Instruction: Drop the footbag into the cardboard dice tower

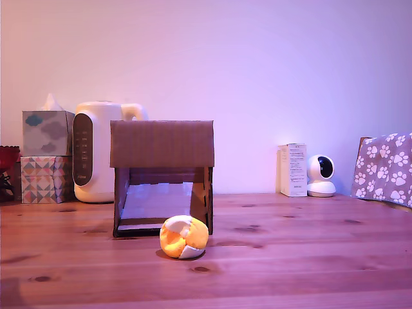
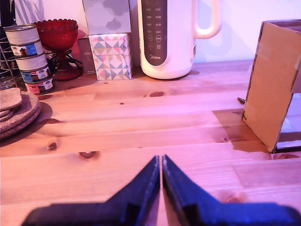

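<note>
We see the footbag (image 1: 183, 237) lying on the wooden table (image 1: 309, 257), just in front of the cardboard dice tower (image 1: 161, 144) and its open front. Over on the wrist view, our gripper (image 2: 161, 159) hangs above bare planks, jaws pressed together, gripping nothing, the tower off to one side.

The knotty wooden surface (image 2: 117, 136) carries, ahead of the closed tool (image 2: 161, 162), a cream appliance (image 2: 164, 37), stacked tissue boxes (image 2: 110, 40), a red glass dish (image 2: 59, 44), stacked tins (image 2: 30, 59) and cork mats (image 2: 14, 110). The cardboard dice tower (image 2: 273, 80) stands off to one side; the footbag (image 1: 184, 237) lies just before its opening.
</note>
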You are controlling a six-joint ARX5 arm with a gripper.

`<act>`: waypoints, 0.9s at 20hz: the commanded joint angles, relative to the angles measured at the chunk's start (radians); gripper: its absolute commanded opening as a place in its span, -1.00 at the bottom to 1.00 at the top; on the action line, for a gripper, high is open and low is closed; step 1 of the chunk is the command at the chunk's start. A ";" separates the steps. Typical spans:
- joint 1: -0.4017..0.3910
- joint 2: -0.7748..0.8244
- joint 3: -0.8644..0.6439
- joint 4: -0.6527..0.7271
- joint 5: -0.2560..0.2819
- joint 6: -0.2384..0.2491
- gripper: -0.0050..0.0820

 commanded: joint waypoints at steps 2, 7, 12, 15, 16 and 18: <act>0.005 -0.010 -0.017 -0.011 0.012 -0.052 -0.94; 0.005 -0.010 -0.016 -0.007 0.020 -0.053 -0.94; 0.000 -0.010 0.048 0.043 0.138 -0.106 -0.94; -0.014 -0.010 0.108 0.042 0.208 -0.137 -0.94; -0.022 -0.010 0.123 0.042 0.222 -0.150 -0.94; -0.042 0.003 0.148 0.041 0.258 -0.160 -0.94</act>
